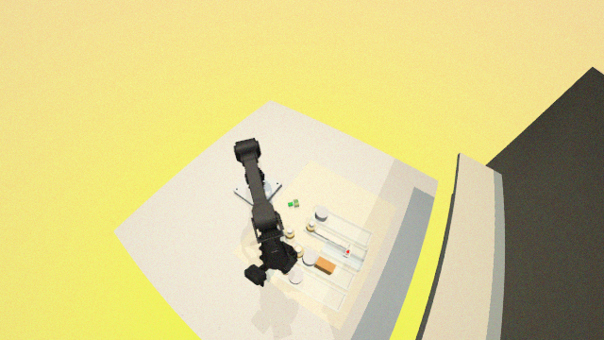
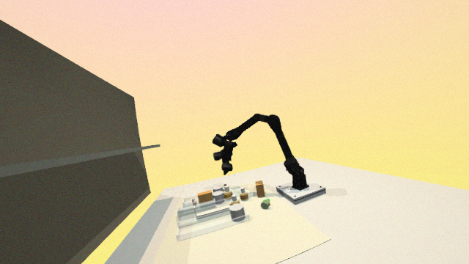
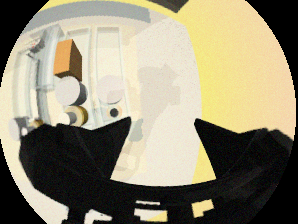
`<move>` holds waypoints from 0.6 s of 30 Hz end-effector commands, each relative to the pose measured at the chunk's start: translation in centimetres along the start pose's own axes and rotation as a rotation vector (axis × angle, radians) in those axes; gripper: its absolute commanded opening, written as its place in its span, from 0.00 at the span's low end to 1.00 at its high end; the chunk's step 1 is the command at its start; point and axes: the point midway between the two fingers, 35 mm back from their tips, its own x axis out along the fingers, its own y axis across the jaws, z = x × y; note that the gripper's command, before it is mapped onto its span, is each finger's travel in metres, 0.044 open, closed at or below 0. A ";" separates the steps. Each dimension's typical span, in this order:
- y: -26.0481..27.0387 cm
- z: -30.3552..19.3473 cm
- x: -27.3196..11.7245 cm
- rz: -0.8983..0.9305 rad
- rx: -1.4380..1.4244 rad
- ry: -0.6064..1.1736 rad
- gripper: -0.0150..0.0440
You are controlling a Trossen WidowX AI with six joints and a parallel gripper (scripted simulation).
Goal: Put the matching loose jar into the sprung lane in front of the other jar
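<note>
Hovering bent-over arm, open empty hand down

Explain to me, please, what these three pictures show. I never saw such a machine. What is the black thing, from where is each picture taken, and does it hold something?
The black thing is a robot arm bolted to a table. At its end sits a gripper with two fingers. One picture looks down from above, one from the side, and the round one comes from a camera on the wrist, looking past the dark fingers. On a pale mat lies a clear rack of lanes, with small jars, grey cylinders, orange boxes and a green thing. The gripper hangs open above them, holding nothing.
</note>
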 end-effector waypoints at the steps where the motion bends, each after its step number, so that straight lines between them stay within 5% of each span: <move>1: 5.2 -0.4 -1.9 0.148 -0.004 0.042 1.00; 9: 16.4 -4.5 -8.0 0.479 -0.034 0.270 1.00; 18: 17.4 -5.4 -7.7 0.503 -0.036 0.296 1.00</move>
